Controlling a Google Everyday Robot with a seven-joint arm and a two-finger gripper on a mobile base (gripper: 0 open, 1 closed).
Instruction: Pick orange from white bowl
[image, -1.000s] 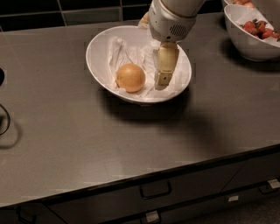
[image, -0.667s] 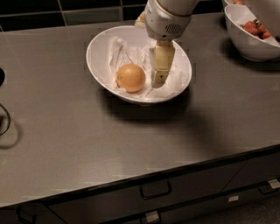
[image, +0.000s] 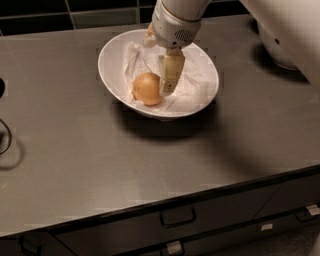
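The orange (image: 146, 89) lies in the white bowl (image: 111, 70), left of centre, on crumpled white paper. The bowl stands at the back middle of the dark grey counter (image: 100, 165). My gripper (image: 160, 67) reaches down into the bowl from above and is open. One beige finger (image: 171, 72) hangs right against the orange's right side. The other finger (image: 149, 37) only peeks out behind the wrist near the bowl's far rim. The gripper holds nothing.
My arm (image: 285, 25) crosses the top right corner and hides most of another white bowl (image: 277, 52) at the back right. A dark cable (image: 6, 137) lies at the left edge. Drawers with handles (image: 177, 218) run below the counter's front edge.
The gripper has moved left inside the bowl, from the right side up to the orange. The orange and the bowl have not moved.
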